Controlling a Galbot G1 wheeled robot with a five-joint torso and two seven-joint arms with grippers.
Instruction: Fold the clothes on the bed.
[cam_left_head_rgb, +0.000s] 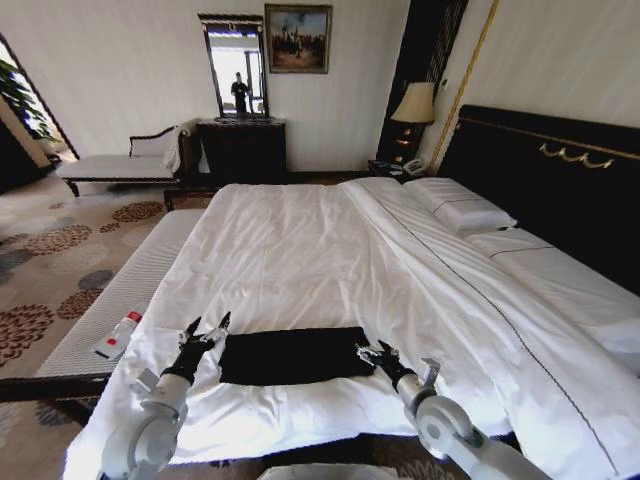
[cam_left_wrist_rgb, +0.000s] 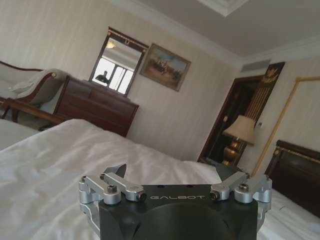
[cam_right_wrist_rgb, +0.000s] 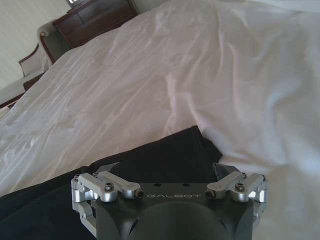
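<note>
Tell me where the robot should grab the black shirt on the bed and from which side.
Probably the two short ends. The black shirt lies flat as a wide folded strip on the bed, with the open left gripper just off one end and the open right gripper at the other; pinch each edge from outside, coming in low.

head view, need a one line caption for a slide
Both open grippers, left and right, flank a folded black T-shirt near the foot of the white bed.

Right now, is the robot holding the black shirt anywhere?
No. Both tools are open and hold nothing: the left tool beside the folded black T-shirt's left end, the right tool at its right end.
</note>
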